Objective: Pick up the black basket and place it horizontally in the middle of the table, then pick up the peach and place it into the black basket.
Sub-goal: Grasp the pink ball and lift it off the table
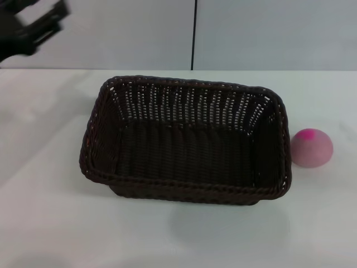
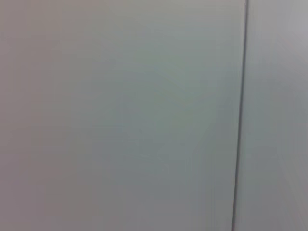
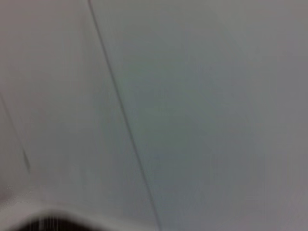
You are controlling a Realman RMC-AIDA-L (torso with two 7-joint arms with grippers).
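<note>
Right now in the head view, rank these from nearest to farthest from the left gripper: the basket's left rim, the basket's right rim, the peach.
The left gripper is raised at the far left, off the table.
1. Left rim of the black basket, on the gripper's side.
2. Right rim, across the basket.
3. The peach, on the table just beyond the right rim.

The peach [image 1: 312, 147] sits open from above, the black basket [image 1: 187, 140] just beside.

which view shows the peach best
The head view: the peach sits in full on the table, just beside the black basket and outside it. Neither wrist view shows the peach, only a pale wall.
</note>
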